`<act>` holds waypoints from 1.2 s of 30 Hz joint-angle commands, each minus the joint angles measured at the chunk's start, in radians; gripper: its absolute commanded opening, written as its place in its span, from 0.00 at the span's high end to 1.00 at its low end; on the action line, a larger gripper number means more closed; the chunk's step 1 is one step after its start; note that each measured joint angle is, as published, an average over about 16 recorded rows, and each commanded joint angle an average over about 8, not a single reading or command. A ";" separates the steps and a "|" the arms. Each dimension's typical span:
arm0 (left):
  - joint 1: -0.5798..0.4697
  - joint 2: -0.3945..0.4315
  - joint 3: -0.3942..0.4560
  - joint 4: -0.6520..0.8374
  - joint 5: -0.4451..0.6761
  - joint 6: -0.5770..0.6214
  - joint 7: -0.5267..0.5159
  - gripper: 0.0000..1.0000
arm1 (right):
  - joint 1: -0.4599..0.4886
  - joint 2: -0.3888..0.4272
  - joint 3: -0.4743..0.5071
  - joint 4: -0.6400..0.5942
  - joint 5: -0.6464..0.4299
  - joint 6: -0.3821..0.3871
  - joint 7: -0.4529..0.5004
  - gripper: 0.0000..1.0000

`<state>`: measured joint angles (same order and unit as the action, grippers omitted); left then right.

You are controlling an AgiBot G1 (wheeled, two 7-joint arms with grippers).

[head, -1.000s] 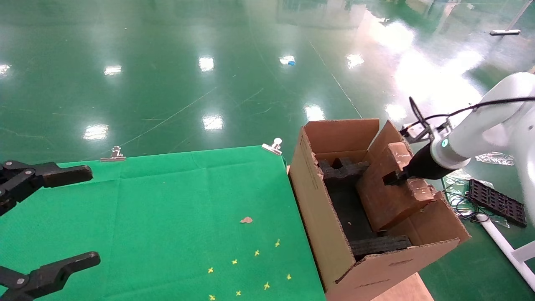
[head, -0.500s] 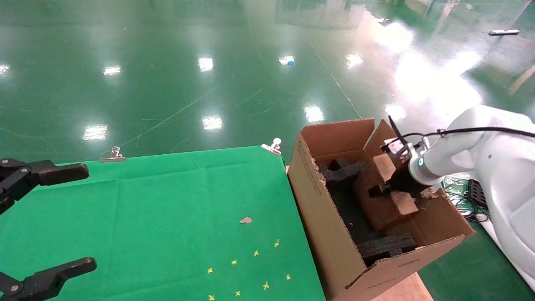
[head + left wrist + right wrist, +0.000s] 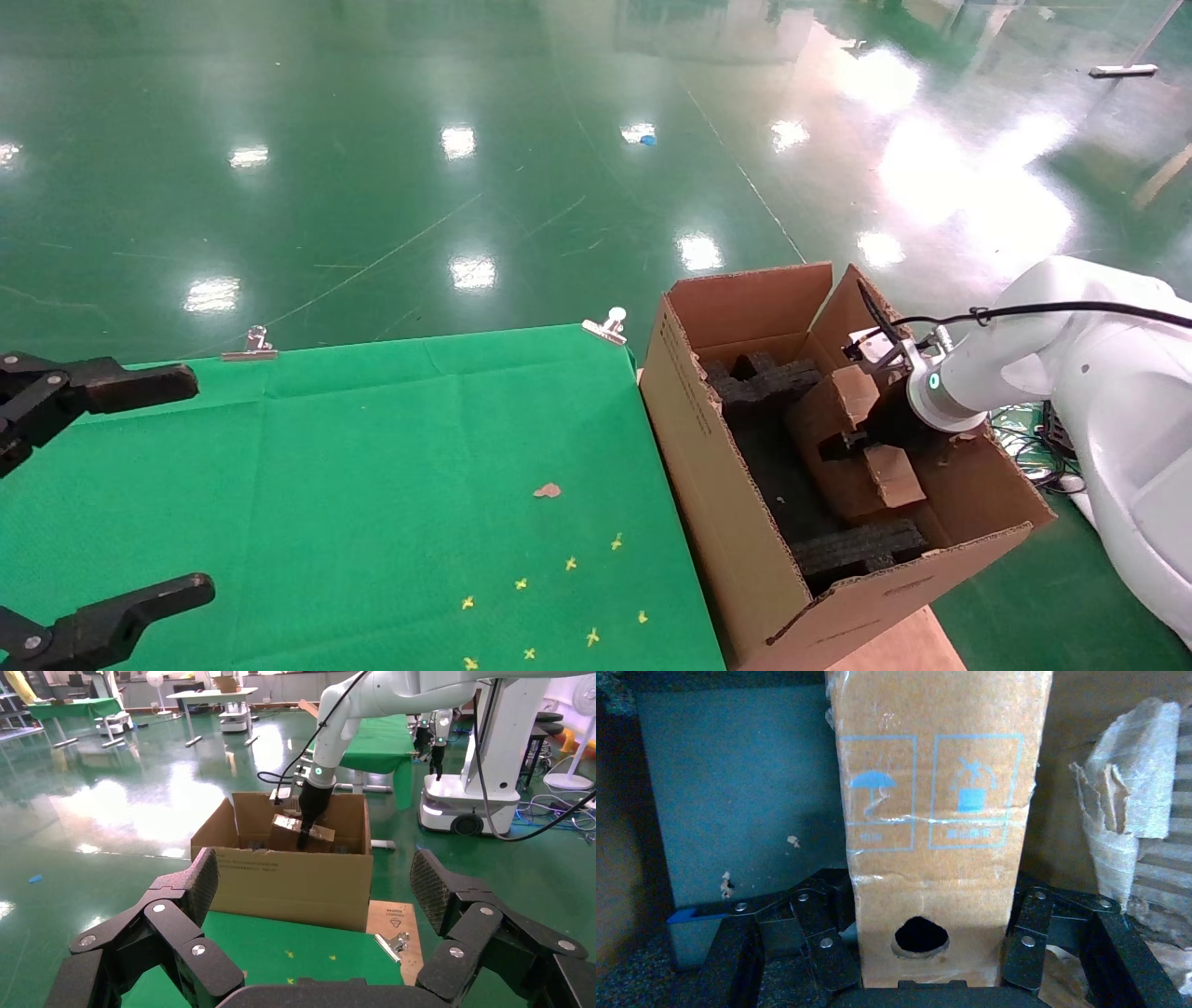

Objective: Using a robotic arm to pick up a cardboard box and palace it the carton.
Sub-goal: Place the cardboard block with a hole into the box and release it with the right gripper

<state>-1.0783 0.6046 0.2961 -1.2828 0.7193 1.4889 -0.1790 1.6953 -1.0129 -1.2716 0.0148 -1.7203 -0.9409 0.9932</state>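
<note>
The large brown carton (image 3: 694, 438) stands open at the right end of the green table, with black foam inserts (image 3: 765, 380) inside. My right gripper (image 3: 859, 440), on the white arm (image 3: 1052, 363), reaches into it and is shut on the small cardboard box (image 3: 843, 466), which hangs tilted between the foam blocks. In the right wrist view the cardboard box (image 3: 937, 846) fills the space between the right gripper's (image 3: 924, 943) fingers, its round hole near the palm. My left gripper (image 3: 158, 489) is parked open over the table's left edge; the left gripper (image 3: 313, 888) faces the carton (image 3: 288, 881).
A green cloth (image 3: 372, 447) covers the table, held by metal clips (image 3: 250, 347) (image 3: 607, 326). A brown scrap (image 3: 548, 490) and several yellow crosses (image 3: 570, 563) lie on it. A wooden board (image 3: 894, 648) lies under the carton. Cables (image 3: 1020, 424) lie on the floor to the right.
The right arm has carried the cardboard box down and leftward, deeper into the carton between the foam blocks. The left gripper has stayed put.
</note>
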 commanded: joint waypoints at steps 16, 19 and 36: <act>0.000 0.000 0.001 0.000 -0.001 0.000 0.000 0.00 | 0.110 0.031 -0.006 -0.013 -0.009 -0.102 -0.018 0.00; 0.000 0.000 0.001 0.000 -0.001 0.000 0.001 0.00 | 0.147 0.039 -0.008 -0.012 -0.012 -0.137 -0.022 0.00; 0.000 -0.001 0.002 0.000 -0.001 -0.001 0.001 0.00 | 0.304 0.108 0.031 0.023 0.044 -0.251 -0.145 0.00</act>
<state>-1.0787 0.6038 0.2981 -1.2828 0.7179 1.4881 -0.1780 1.9758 -0.9036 -1.2334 0.0386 -1.6653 -1.1812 0.8405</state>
